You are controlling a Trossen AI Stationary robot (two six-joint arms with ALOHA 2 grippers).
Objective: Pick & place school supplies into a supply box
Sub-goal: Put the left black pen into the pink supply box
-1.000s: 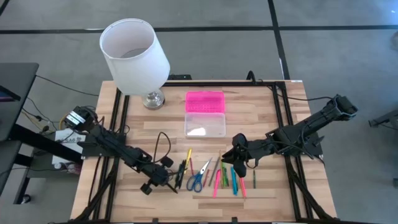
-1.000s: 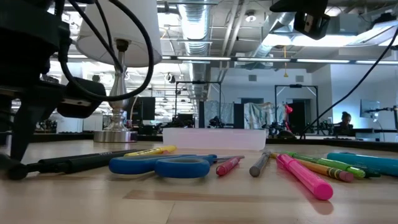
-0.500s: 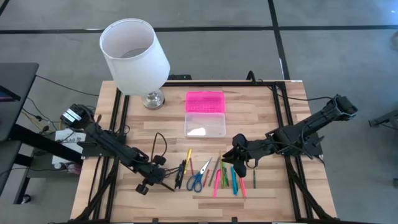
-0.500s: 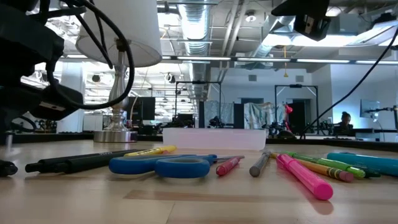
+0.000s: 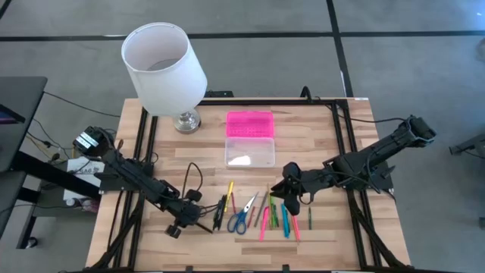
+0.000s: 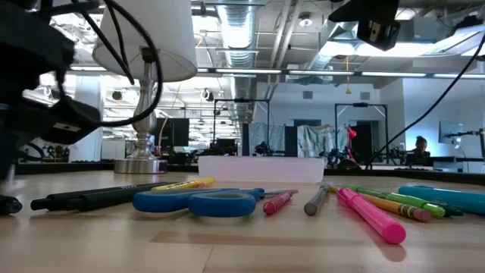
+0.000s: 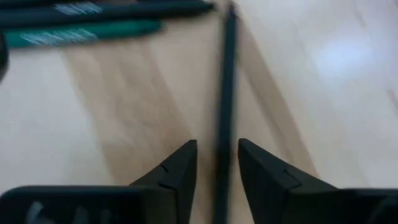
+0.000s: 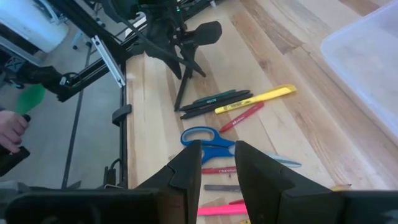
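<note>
left hand [image 7: 217, 163] straddles a black pen [image 7: 225, 93], fingers parted.

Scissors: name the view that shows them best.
The high view: the scissors lie whole, blue handles and blades, among the pens. The low view shows them edge-on. The right wrist view has them partly behind the right hand. The left wrist view misses them.

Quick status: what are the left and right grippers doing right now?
Left gripper: fingers open, straddling a black pen on the table, not gripping it.
Right gripper: open, empty, above the coloured markers.
</note>
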